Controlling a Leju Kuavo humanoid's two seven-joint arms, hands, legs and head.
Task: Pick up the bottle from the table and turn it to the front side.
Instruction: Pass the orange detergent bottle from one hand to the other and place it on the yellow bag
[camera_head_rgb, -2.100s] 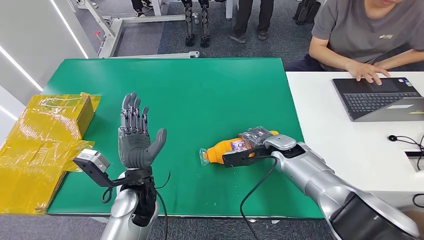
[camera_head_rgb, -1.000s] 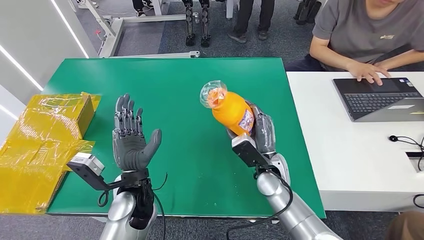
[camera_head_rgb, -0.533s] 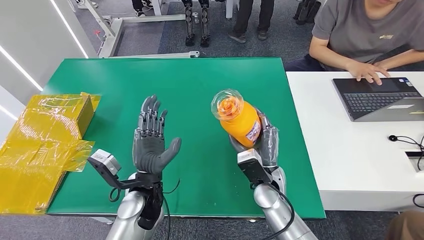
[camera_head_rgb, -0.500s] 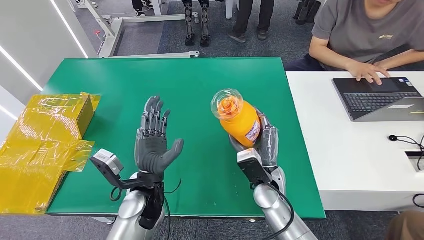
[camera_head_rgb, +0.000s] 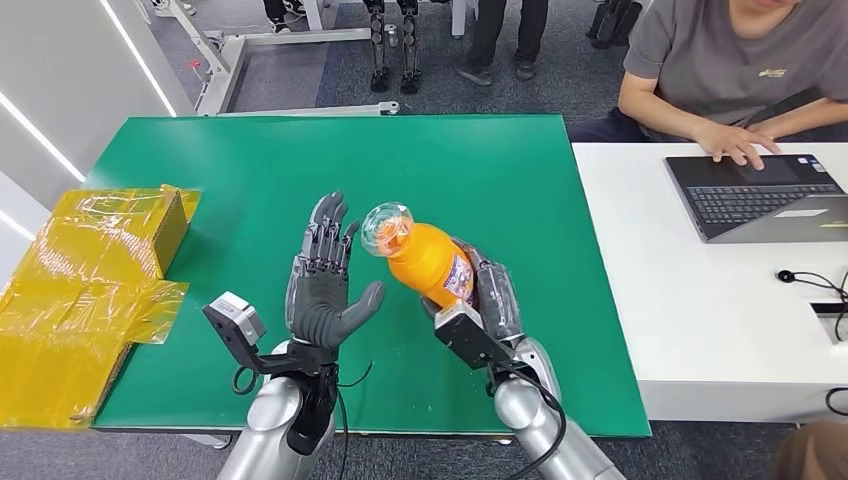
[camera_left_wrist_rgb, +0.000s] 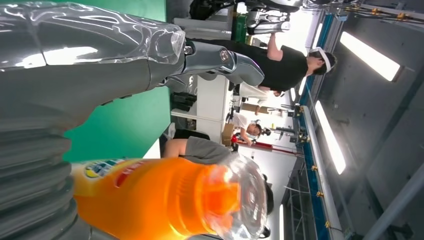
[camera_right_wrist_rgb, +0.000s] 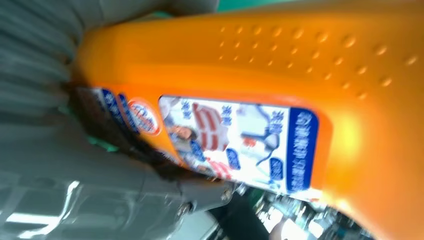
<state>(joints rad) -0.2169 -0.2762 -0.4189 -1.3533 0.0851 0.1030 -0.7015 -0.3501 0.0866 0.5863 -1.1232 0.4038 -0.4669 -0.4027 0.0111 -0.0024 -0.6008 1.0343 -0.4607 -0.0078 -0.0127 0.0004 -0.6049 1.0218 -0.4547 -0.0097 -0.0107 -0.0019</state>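
An orange bottle (camera_head_rgb: 425, 258) with a clear cap cover is lifted above the green table (camera_head_rgb: 400, 170), tilted with its cap toward my left hand. My right hand (camera_head_rgb: 487, 300) grips its lower body from behind and below. In the right wrist view the bottle (camera_right_wrist_rgb: 280, 115) shows its white and blue label close up. My left hand (camera_head_rgb: 325, 280) is raised palm up with fingers spread, just beside the cap and holding nothing. The left wrist view has the bottle (camera_left_wrist_rgb: 165, 200) beside my grey thumb (camera_left_wrist_rgb: 100, 45).
A yellow wrapped box (camera_head_rgb: 80, 290) lies on the table's left side. A white desk (camera_head_rgb: 700, 290) with a laptop (camera_head_rgb: 760, 195) adjoins the right edge, and a person (camera_head_rgb: 740, 70) sits typing there. Other people stand beyond the far edge.
My right hand lifted the bottle off the table, stood it up, then carried it left and tilted its cap toward my left hand. My left hand moved right toward the bottle.
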